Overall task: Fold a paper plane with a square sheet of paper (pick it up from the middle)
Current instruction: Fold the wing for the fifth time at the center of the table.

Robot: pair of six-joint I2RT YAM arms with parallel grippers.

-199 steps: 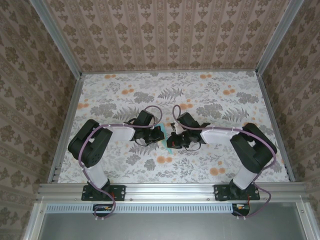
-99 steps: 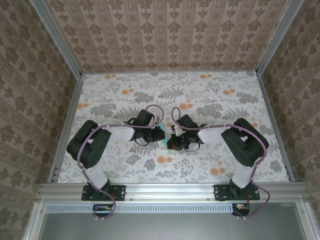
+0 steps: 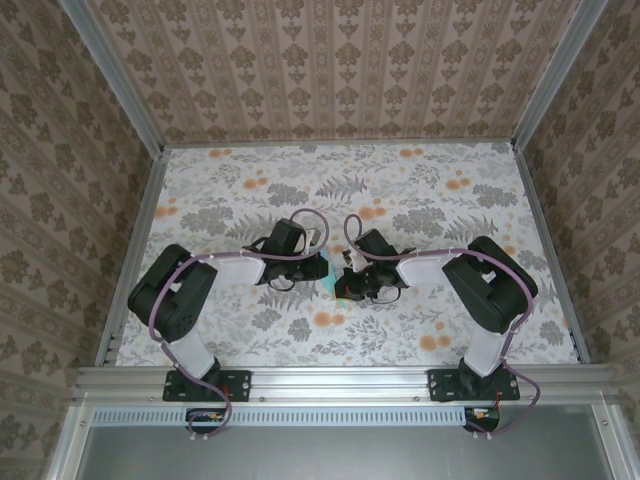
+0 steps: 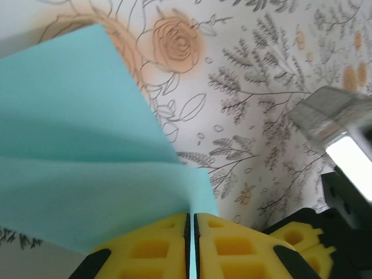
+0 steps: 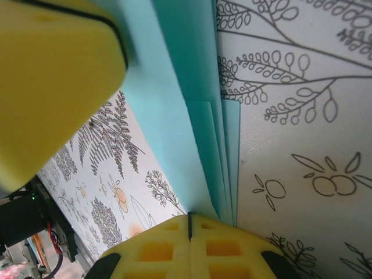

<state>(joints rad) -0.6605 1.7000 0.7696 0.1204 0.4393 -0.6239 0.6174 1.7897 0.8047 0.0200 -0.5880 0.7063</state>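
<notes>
Top view: both arms reach inward and meet at frame centre, low over the floral tabletop [image 3: 430, 200]. Left gripper [image 3: 320, 268] and right gripper [image 3: 350, 285] sit nose to nose, nearly touching. A small sliver of turquoise paper [image 3: 333, 287] shows between them, just below centre.

Left wrist view: the 2 yellow pads [image 4: 145, 244] at bottom centre are nearly together with only a thin seam between them. The paper fans out from that seam toward the upper left and covers most of the left half of the frame, with 1 crease running across it. Claw is still slightly open at the paper edge. At lower right sits another yellow pad, with a grey-white block from the other arm above it.

Right wrist view: pads [image 5: 232, 247] at bottom centre are together. Several stacked folded layers of the paper run from the top of the frame down into the seam, so this claw is clamped on the paper. A blurred yellow pad [image 5: 52, 81] fills the upper left, against the paper's face.

The paper is pinched by the right claw only. I can't tell whether it touches the tabletop.
</notes>
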